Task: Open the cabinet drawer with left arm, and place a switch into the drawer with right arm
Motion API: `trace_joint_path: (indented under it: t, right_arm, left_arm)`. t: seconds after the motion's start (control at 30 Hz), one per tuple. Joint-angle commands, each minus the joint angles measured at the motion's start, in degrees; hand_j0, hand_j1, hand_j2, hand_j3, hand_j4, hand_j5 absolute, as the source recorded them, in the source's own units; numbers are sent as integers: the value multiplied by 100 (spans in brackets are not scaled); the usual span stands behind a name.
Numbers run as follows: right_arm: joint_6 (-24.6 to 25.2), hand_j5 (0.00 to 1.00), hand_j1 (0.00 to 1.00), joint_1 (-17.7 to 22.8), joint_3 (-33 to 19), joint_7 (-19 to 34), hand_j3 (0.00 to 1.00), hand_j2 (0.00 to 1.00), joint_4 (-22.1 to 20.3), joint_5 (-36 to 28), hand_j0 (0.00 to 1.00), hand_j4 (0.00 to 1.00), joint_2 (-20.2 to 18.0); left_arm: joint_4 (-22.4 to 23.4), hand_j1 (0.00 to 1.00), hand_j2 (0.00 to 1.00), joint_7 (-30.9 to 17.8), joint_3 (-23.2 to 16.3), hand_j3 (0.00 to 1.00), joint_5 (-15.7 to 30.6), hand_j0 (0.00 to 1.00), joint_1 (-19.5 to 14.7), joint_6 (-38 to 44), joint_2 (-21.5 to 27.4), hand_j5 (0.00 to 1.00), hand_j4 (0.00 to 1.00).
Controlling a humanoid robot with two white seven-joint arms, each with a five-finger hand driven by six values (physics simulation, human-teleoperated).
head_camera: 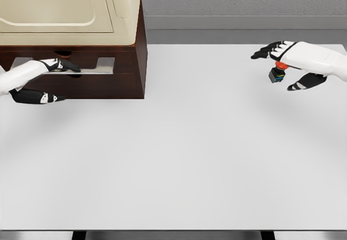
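Hiding the drawer handle (81,66): left hand (49,80).

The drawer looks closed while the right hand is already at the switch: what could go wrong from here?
1. The drawer seems shut, and the left hand only reaches its handle; bringing the switch now would find no opening.
2. The right hand has yet to close on the switch; if held loosely, it might slip on the long way across the table.
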Motion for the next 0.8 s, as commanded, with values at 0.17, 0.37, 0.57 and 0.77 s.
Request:
trace_joint_path:
  t: [0.17, 0.37, 0.57, 0.77]
  right_arm:
    - [12, 100, 100, -35, -34, 81, 100, 100, 188, 24, 100, 100, 47]
    - [12, 100, 100, -44, -34, 81, 100, 100, 197, 42, 100, 100, 64]
    - [12, 100, 100, -114, -43, 81, 100, 100, 214, 156, 100, 100, 178]
    - [12, 100, 100, -114, -43, 81, 100, 100, 267, 165, 100, 100, 187]
  left_arm:
    - [-35, 78, 78, -30, -21, 78, -7, 78, 0, -18, 21, 78, 78]
    - [-43, 78, 78, -30, -12, 78, 20, 78, 70, -18, 30, 78, 78]
    - [-131, 78, 78, -30, -12, 78, 90, 78, 88, -18, 82, 78, 78]
    - [-193, 78, 78, -30, -12, 78, 151, 78, 88, -18, 170, 78, 78]
